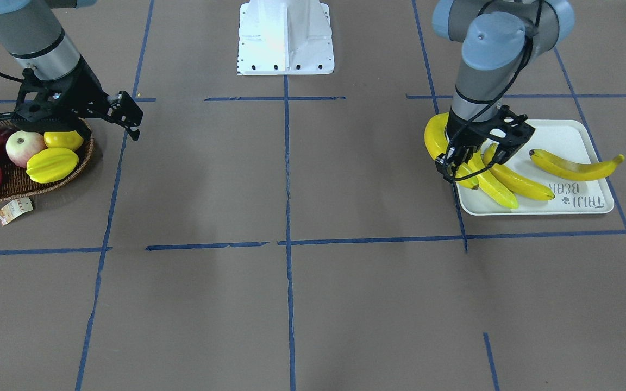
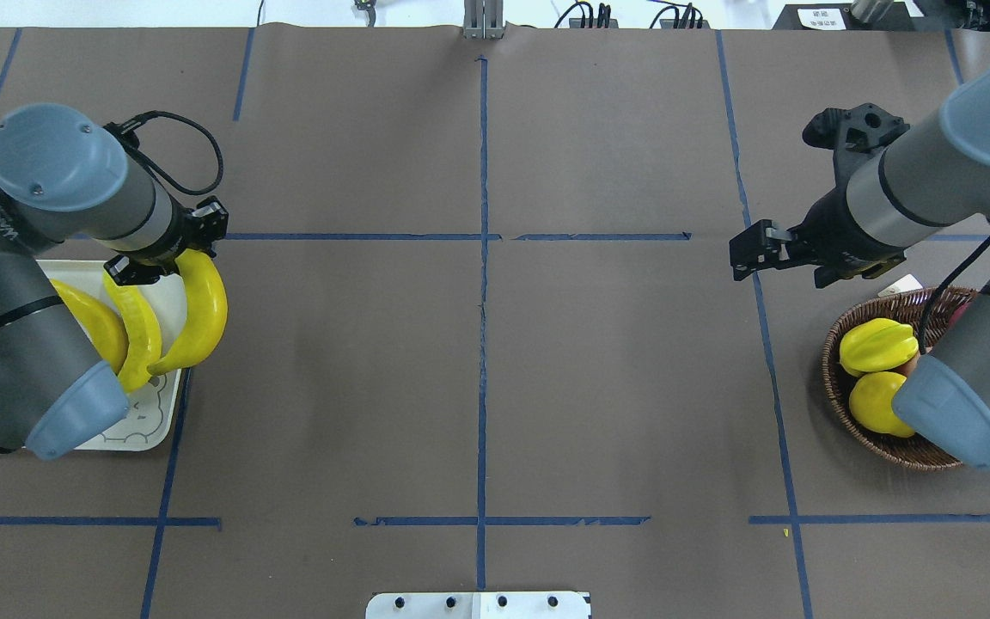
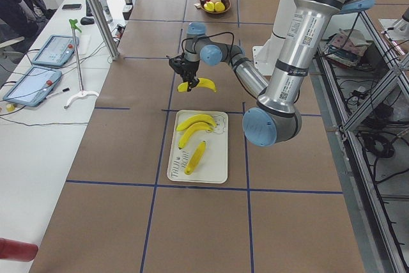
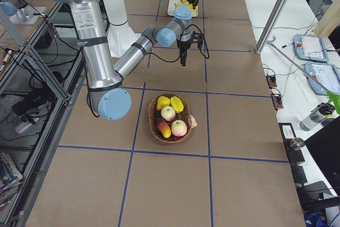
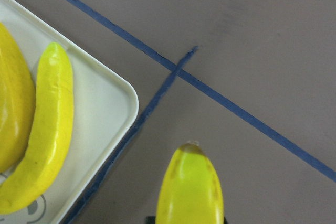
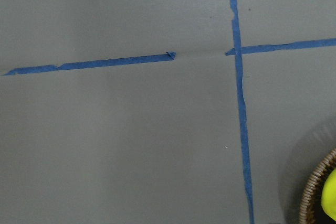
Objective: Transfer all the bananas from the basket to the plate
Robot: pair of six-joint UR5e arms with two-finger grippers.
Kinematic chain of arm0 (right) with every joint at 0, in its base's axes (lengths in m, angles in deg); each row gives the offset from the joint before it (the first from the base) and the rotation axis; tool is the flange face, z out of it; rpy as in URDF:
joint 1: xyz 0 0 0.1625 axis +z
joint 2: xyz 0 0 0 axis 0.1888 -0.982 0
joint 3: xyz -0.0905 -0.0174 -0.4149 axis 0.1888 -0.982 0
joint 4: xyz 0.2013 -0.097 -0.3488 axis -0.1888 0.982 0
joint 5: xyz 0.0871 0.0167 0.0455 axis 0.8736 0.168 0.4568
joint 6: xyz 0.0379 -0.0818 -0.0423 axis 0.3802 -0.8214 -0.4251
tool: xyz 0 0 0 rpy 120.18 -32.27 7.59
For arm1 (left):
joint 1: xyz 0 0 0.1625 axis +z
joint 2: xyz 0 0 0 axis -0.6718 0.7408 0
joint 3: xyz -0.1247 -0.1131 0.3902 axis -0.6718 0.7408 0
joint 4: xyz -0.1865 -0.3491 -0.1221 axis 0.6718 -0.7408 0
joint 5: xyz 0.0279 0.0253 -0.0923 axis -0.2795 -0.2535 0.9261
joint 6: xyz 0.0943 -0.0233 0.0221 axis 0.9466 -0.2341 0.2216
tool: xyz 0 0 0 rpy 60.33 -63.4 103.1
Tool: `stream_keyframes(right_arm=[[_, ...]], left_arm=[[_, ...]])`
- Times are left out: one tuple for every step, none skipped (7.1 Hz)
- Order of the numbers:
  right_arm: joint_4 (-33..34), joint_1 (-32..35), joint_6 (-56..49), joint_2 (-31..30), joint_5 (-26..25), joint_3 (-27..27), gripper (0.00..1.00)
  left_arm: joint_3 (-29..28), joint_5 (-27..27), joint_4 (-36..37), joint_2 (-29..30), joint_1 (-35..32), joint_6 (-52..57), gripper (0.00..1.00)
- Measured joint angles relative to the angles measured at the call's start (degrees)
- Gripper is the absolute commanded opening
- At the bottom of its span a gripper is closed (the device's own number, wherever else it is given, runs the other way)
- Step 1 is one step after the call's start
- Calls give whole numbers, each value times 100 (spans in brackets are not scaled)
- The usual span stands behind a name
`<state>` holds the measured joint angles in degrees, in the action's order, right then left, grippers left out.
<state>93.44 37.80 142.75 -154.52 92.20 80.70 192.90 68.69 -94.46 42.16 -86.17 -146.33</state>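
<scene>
Well, I am almost done. My left gripper is squeezed around the last banana, up in the air by the edge of the plate. Three bananas lie on it. The basket has none left. My right gripper looks open and empty.

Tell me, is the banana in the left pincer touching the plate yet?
Apart. In the exterior left view the held banana hangs clear of the plate, bare table between them.

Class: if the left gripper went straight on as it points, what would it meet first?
Probably bare table just off the plate; the banana in the left gripper would touch first. Depth is unclear.
</scene>
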Motion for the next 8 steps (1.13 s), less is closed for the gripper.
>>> stream_keyframes(right_arm=[[7, 110, -122, -63, 125, 15, 100], [8, 160, -172, -87, 178, 24, 100], [9, 177, -185, -90, 195, 31, 100], [5, 187, -188, -92, 200, 37, 100], [2, 198, -189, -95, 202, 50, 100], [3, 206, -190, -98, 203, 77, 100], [4, 209, -190, -103, 203, 112, 100], [4, 211, -190, -105, 203, 140, 100]], left_arm=[[-191, -2, -477, -112, -107, -408, 2], [-435, 0, -873, -173, -166, -675, 2], [-654, 8, -1295, -304, -198, -736, 2], [-823, 22, -1788, -557, -211, -654, 2], [-965, 31, -2173, -772, -214, -541, 2], [-1100, 35, -2378, -872, -216, -493, 2], [-1259, 36, -2576, -905, -214, -494, 2], [-1449, 37, -2836, -901, -201, -538, 3]])
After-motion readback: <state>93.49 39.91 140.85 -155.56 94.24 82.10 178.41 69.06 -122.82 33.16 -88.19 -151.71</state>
